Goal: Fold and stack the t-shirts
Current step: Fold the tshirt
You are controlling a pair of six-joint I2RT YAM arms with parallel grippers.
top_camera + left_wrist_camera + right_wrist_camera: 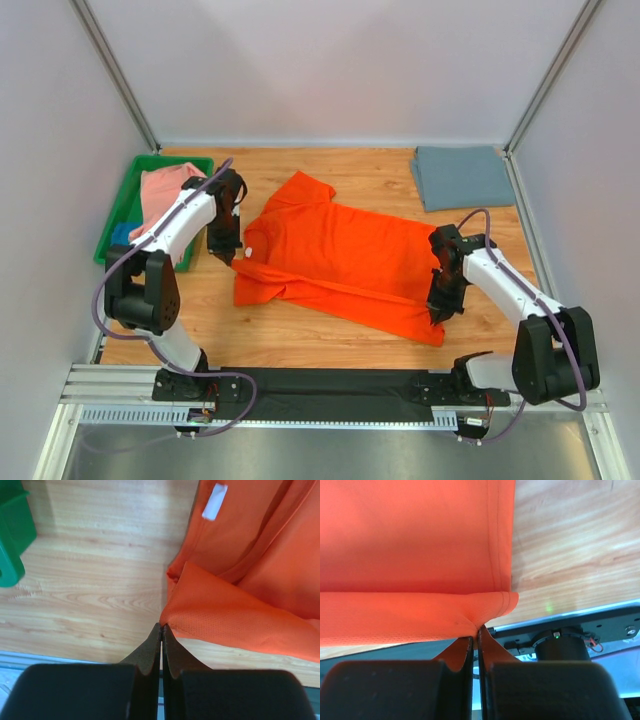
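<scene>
Now spread flat mid-bench (300,345): orange t-shirt (340,262), pinched at its 9 o'clock sleeve edge by left pincer (226,256), at its 4 o'clock hem by right pincer (437,313), both clamped on cloth.

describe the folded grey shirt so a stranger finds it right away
Start at the wooden table and go to its far right corner. The slate grey-blue shirt lies there alone, folded into a flat rectangle. The orange shirt, by contrast, sprawls unfolded mid-table.
</scene>
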